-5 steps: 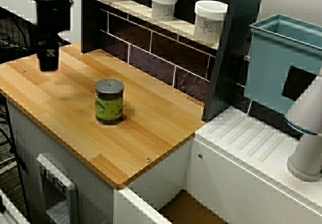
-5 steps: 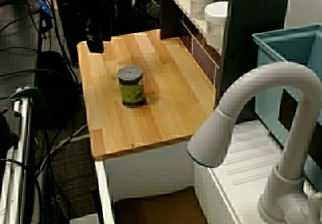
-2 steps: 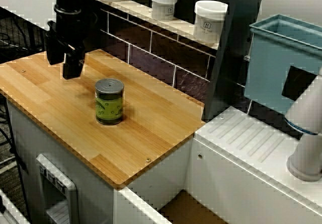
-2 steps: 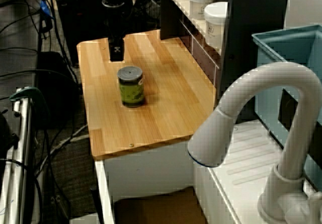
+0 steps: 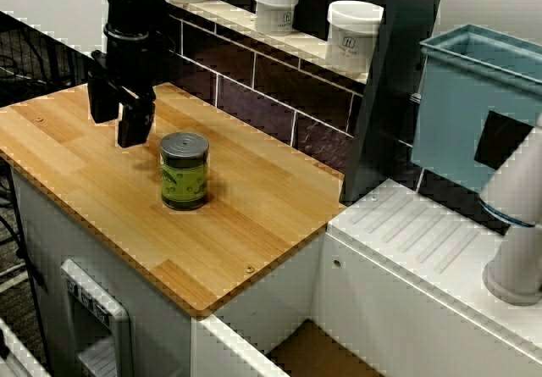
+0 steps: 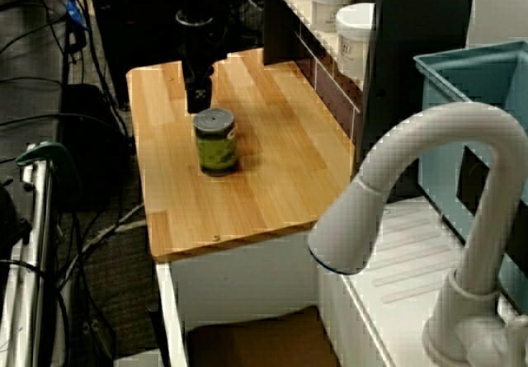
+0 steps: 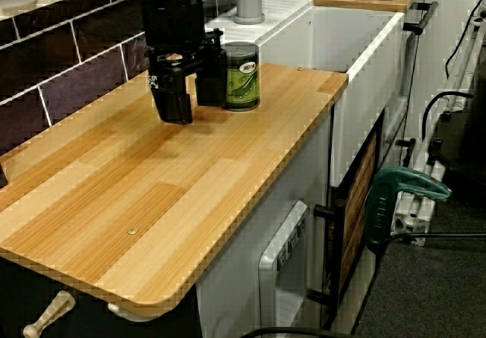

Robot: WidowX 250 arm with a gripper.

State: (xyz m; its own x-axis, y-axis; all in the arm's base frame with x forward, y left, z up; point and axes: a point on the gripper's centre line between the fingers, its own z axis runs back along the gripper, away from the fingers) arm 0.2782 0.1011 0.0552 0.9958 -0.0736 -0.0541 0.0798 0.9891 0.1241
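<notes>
Your end effector (image 5: 119, 121) hangs low over the wooden surface (image 5: 246, 224), its two black fingers (image 7: 171, 101) spread apart with nothing between them, as the view along the surface shows most plainly. The tips are close to the wood, but you cannot tell whether they touch it. The green can (image 5: 184, 172), upright under a grey metal lid (image 5: 184, 144), stands just beside the end effector on the tap side, about midway across the surface. The high view from the front shows a strip of bare wood between the two, though in the view along the surface the nearer finger seems to meet the can's edge. Should you close in on the can, the sound way, by the look of it, is to keep the fingers wide and level. Line their gap up with the can's middle, then bring them around its wall below the lid without nudging it. A tall can on smooth wood may slide or tip at a side knock. Dark tiles (image 5: 279, 97) back the surface, and white tubs (image 5: 353, 34) sit on the shelf (image 5: 246, 21) above. A teal bin (image 5: 457, 97) and a white tap (image 6: 445, 128) stand farther off, past the surface's end.
</notes>
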